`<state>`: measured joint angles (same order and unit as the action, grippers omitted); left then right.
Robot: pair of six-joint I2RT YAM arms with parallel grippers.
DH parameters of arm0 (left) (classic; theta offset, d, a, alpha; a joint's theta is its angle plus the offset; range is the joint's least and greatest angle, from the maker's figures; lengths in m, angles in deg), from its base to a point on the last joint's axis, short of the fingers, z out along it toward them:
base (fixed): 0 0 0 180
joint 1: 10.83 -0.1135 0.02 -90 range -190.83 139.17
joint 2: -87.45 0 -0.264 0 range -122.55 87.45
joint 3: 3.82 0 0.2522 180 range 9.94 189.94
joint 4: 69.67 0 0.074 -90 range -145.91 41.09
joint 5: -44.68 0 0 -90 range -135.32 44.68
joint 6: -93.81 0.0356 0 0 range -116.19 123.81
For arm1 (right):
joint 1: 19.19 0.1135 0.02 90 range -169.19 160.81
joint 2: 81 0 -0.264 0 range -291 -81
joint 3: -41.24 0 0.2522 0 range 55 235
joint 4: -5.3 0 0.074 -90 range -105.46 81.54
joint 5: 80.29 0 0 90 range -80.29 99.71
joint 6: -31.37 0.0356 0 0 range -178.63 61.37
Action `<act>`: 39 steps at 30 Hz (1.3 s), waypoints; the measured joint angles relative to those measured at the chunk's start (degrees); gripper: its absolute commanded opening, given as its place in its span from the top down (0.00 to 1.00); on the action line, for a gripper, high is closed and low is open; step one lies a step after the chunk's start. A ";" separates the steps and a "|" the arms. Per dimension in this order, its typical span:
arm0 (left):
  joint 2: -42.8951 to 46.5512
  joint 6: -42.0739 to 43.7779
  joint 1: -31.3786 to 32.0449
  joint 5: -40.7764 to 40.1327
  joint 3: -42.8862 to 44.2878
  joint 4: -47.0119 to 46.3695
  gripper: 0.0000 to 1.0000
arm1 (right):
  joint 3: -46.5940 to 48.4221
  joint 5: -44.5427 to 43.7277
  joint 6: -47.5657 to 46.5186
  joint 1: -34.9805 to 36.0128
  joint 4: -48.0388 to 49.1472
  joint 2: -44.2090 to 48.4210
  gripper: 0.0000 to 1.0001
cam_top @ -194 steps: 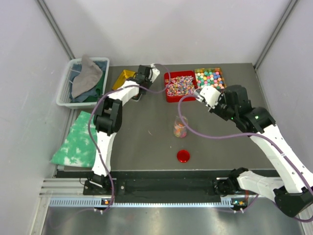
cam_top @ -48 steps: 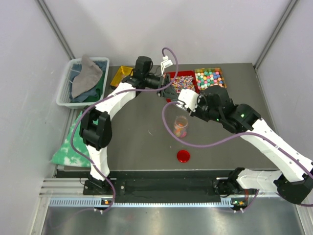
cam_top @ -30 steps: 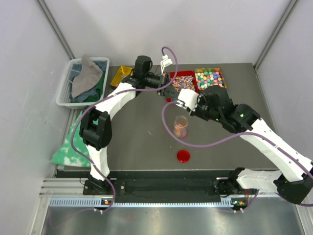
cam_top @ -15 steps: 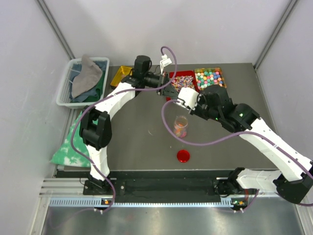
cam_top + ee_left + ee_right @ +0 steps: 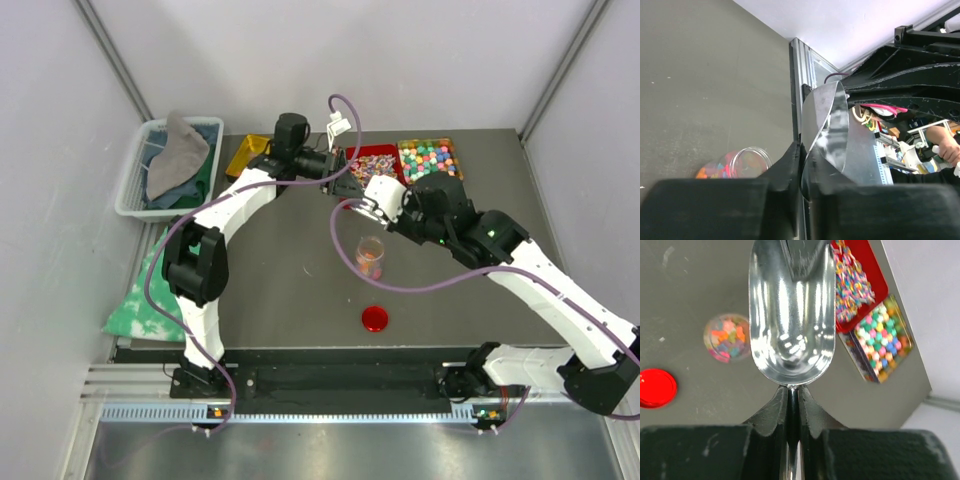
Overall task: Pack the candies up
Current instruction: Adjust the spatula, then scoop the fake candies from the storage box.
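Both pairs of jaws are clenched on the same metal scoop. Your left gripper [image 5: 801,156] pinches the front end of the scoop's bowl, and your right gripper [image 5: 792,394] clamps the handle.

Your right wrist camera looks straight into the scoop, whose bowl is bare, shiny metal. Your left wrist camera sees the scoop only edge-on.

From above, the two grippers come together over the table [image 5: 290,260] just behind the clear jar [image 5: 370,256]. The scoop itself is hard to make out there.

The candies [image 5: 727,340] lie in several places. A mixed, colourful layer sits in the open jar, seen from above in the right wrist view and from the side in the left. Pink-white pieces fill the red tray [image 5: 876,275] at the back, with pastel balls [image 5: 883,342] packed just beside it.

Only the top view gives you the yellow tray [image 5: 250,157] at the back left — its contents are too small to tell.

The red lid [image 5: 376,319] lies flat on the near side of the jar, apart from it.
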<state>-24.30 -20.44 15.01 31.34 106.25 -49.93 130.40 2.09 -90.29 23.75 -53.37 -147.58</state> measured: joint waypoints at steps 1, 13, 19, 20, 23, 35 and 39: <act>0.00 -0.11 0.00 0.11 0.00 0.00 0.53 | 0.02 0.11 0.07 0.00 0.17 -0.09 1.00; -1.33 -1.42 -8.57 -2.51 5.86 0.57 0.01 | -3.06 1.29 -0.50 -1.57 5.55 -1.22 1.00; -8.70 6.84 -13.77 -17.79 16.83 12.41 0.01 | -5.49 -1.09 -0.83 -6.69 6.64 0.87 1.00; -10.01 8.41 -13.35 -21.64 18.36 14.49 0.01 | -5.81 -1.84 -0.83 -7.82 6.78 1.29 1.00; -13.84 11.54 -11.08 -31.26 21.73 18.88 0.01 | -6.38 -3.58 -0.90 -10.88 7.30 2.36 1.00; -26.53 12.07 -2.38 -59.93 30.99 27.21 0.01 | -6.40 -5.86 -0.87 -13.86 7.41 5.99 1.00; -26.88 12.00 -2.01 -66.84 32.72 27.76 0.06 | -6.40 -5.79 -0.79 -13.86 7.37 5.99 1.00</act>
<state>-51.18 -8.44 13.00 -35.49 138.97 -22.17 123.99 -3.70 -91.07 9.89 -46.00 -141.60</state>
